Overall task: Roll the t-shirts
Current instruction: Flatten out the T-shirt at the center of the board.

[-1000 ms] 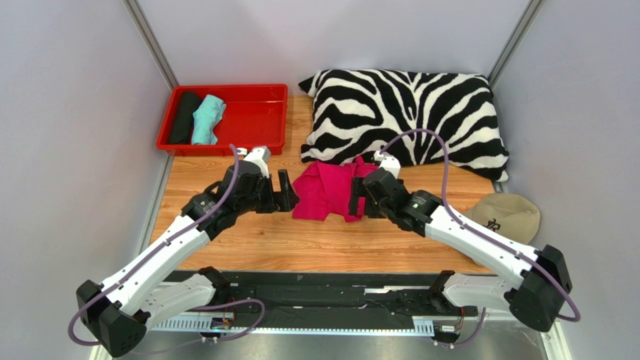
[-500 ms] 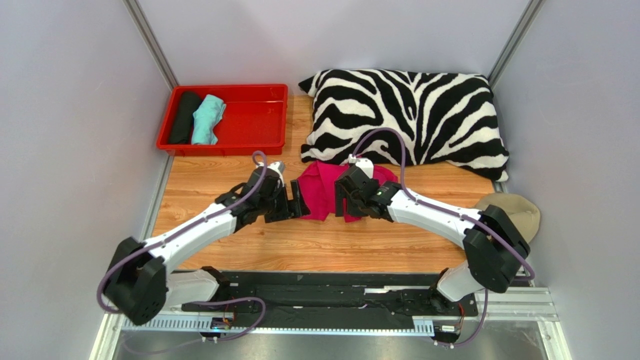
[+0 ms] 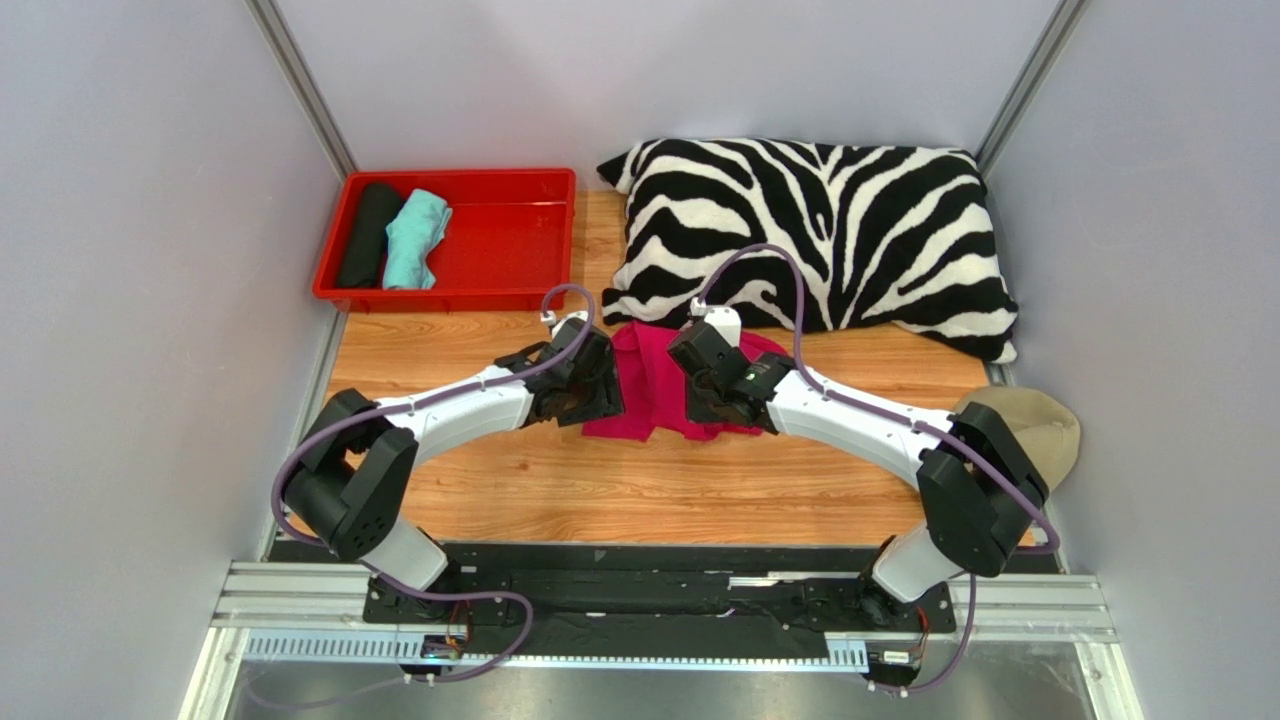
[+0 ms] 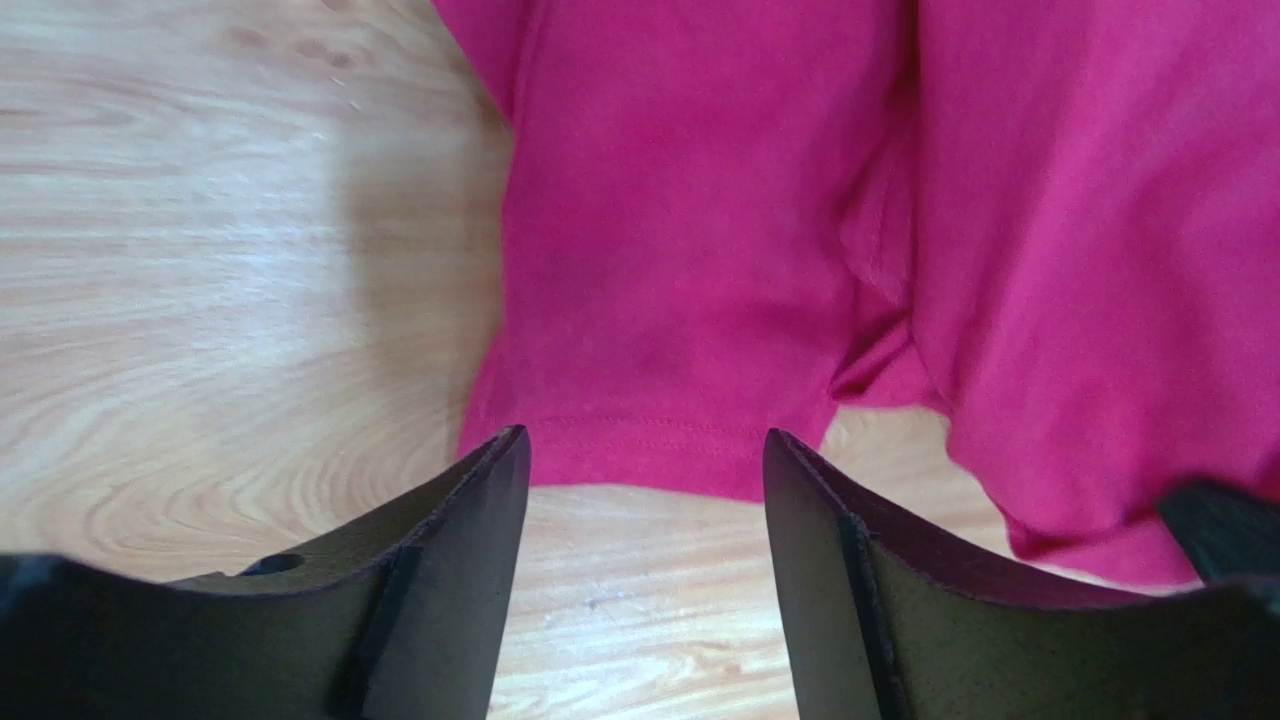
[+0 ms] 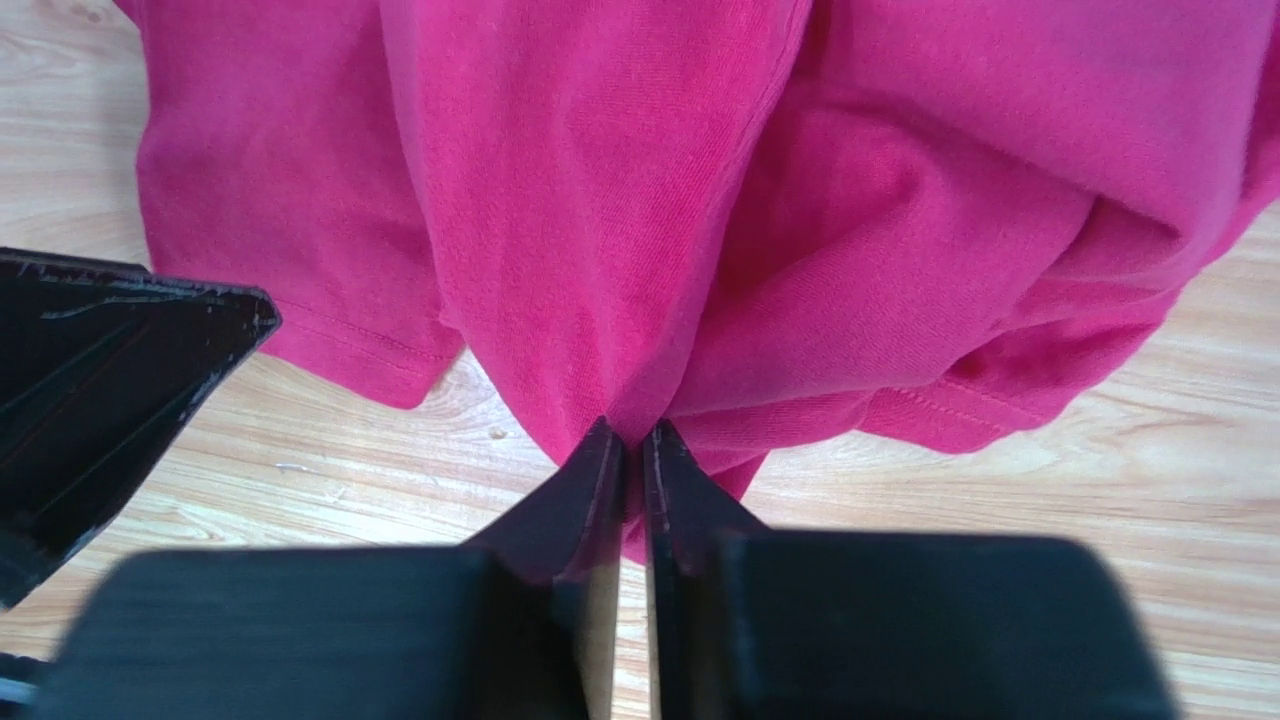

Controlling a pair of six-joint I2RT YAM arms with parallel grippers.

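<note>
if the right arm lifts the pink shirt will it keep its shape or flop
Probably flops: the pink t-shirt lies in soft folds, so it should hang limp from the right gripper pinching it. It looks thin, so likely light.

No text, label, brand, number or sign can be read in any view.

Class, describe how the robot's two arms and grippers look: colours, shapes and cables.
The left arm and right arm have smooth white shells with bulky black joints. A thin purple cable loops along each arm. The left gripper and right gripper are matte black, with two flat, wedge-shaped fingers tapering to points.
</note>
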